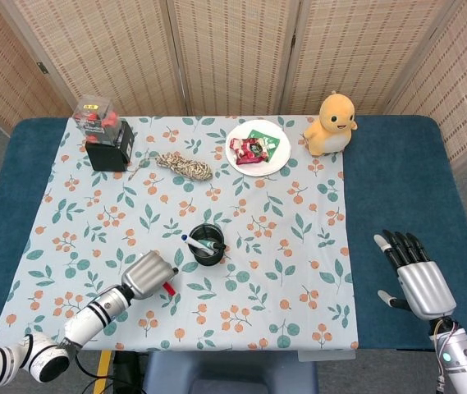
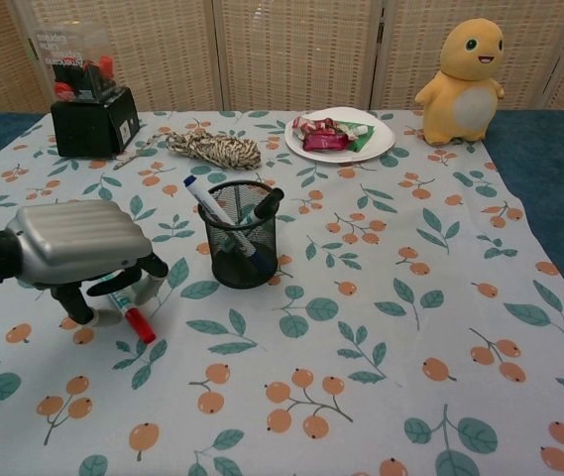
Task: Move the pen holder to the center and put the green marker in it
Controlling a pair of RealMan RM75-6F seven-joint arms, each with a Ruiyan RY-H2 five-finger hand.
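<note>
Left hand (image 2: 75,253): over the green marker (image 2: 126,311) at 8 o'clock of the pen holder (image 2: 241,235); fingers curled down around it, firm grip not certain.
Marker: flat on the desk (image 2: 480,327), red end toward 5 o'clock.
Holder: mid-cloth, two pens inside.
Right hand (image 1: 415,273): idle at 3 o'clock, fingers spread, empty.
Step advice: pinch mid-barrel, confirm hold before lifting, tip upright, enter the free side of the rim.
</note>
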